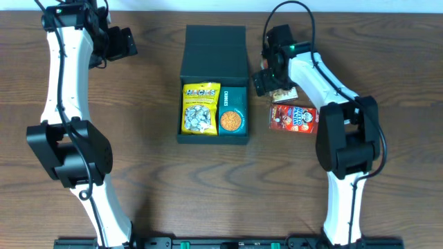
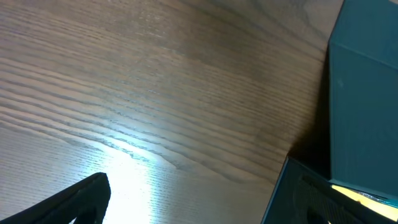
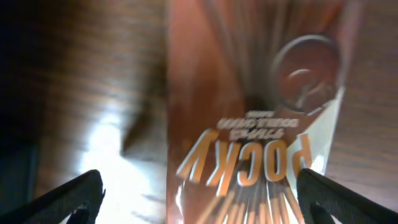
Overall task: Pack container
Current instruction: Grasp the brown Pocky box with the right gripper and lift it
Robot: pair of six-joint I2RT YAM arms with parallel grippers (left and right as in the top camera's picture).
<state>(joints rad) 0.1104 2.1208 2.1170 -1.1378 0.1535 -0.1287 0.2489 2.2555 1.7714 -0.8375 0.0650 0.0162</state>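
1. The container [image 1: 213, 83] sits mid-tabletop [image 1: 152, 194], nearer the far edge, with its flap lid standing up at the back. A yellow snack packet [image 1: 201, 108] and a teal packet [image 1: 232, 111] lie side by side inside, so I judge the packing partly done.
2. Two items are out on the tabletop, just beside the container's right wall: a brown Pocky box [image 1: 285, 95] and, nearer the front edge, a red packet [image 1: 293, 119].
3. My right gripper [image 1: 266, 79] hovers over the Pocky box. On the wrist camera its jaws are spread wide, with the box [image 3: 249, 124] lying between the fingertips [image 3: 68, 202]. Nothing is clamped yet.
4. My left gripper [image 1: 118, 43] is parked towards the far left corner, jaws fully apart and empty. Its own view shows bare wood and the container's side [image 2: 364, 93].
5. I read this step as picking up the Pocky box.
6. Next I would lower squarely over the box, close on its long sides, then lift and carry it left over the container wall. The view is blurred, so I cannot tell how near the tips are to the tabletop.
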